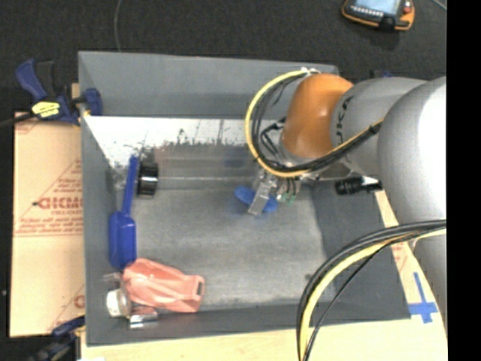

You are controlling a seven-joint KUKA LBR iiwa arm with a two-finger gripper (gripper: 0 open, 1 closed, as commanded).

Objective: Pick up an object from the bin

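Camera view, near-left corner: a crumpled pink bag-like thing [161, 284] lies by the near wall of the grey bin [195, 77], with a small white and silvery piece [118, 303] touching its left end.
Left wall: a blue long-handled tool [124, 224] lies along it, its broad end just beyond the pink thing and its handle pointing to the far wall.
Far left: a small black cylinder [146, 179] sits just right of that handle.
Middle, toward the far wall: a small blue object [244, 196] lies on the bare floor, well apart from the things on the left.
Robot's gripper [264, 199]: low at the floor, right against the small blue object, with blue showing at its left and below it.
Claw state: cannot tell whether apart, together or clamped on the blue piece.
Arm: the orange wrist cover [316, 115] and looped cables sit above the gripper.
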